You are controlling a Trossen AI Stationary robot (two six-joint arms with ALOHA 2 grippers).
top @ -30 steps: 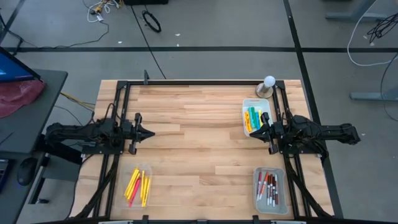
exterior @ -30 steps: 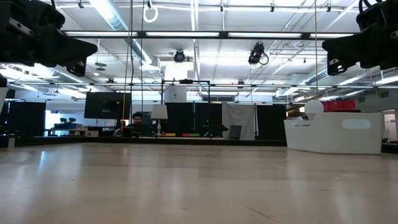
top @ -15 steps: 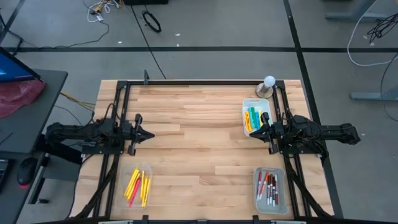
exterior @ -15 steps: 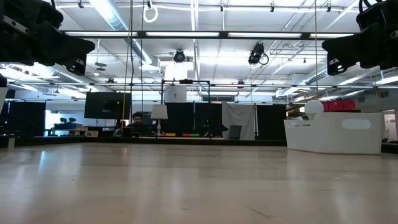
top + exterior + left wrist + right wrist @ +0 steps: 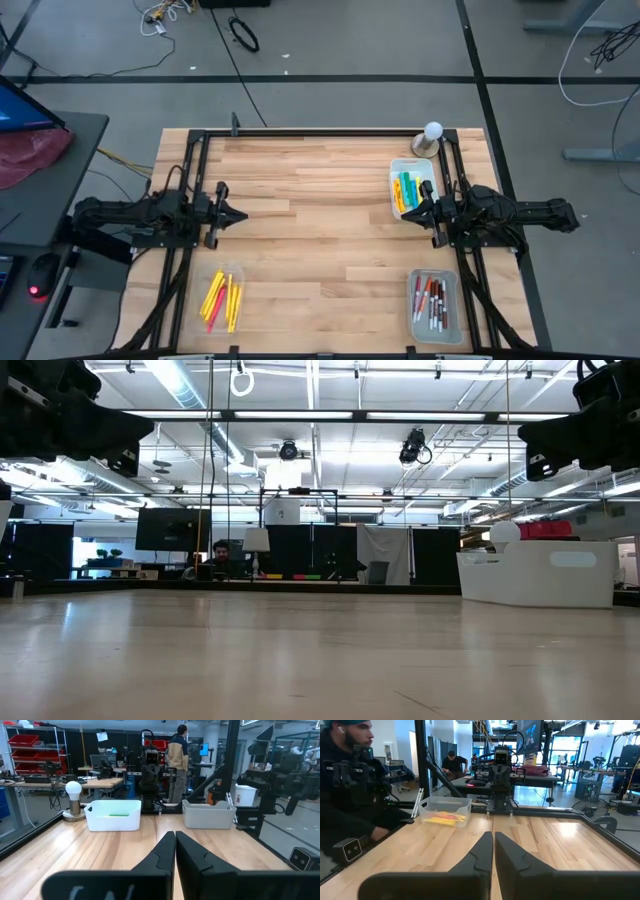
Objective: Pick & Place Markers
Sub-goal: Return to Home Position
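The markers lie in three clear trays on the wooden table. Yellow and red ones [image 5: 221,298] fill the near-left tray, which the right wrist view also shows [image 5: 446,819]. Green, yellow and blue ones [image 5: 408,189] lie in the far-right tray. White ones with red or dark caps [image 5: 433,303] lie in the near-right tray. My left gripper [image 5: 243,214] [image 5: 175,836] hovers shut at the table's left side, pointing level toward the middle. My right gripper [image 5: 409,212] [image 5: 493,836] hovers shut at the right side, beside the far-right tray, facing the left one.
A round white bulb on a metal base [image 5: 431,138] stands at the far right corner, behind the far-right tray [image 5: 112,815]. A black frame [image 5: 320,132] runs along the table's far edge and sides. Bare wood [image 5: 320,230] lies between the grippers. A person [image 5: 347,785] sits beside the table.
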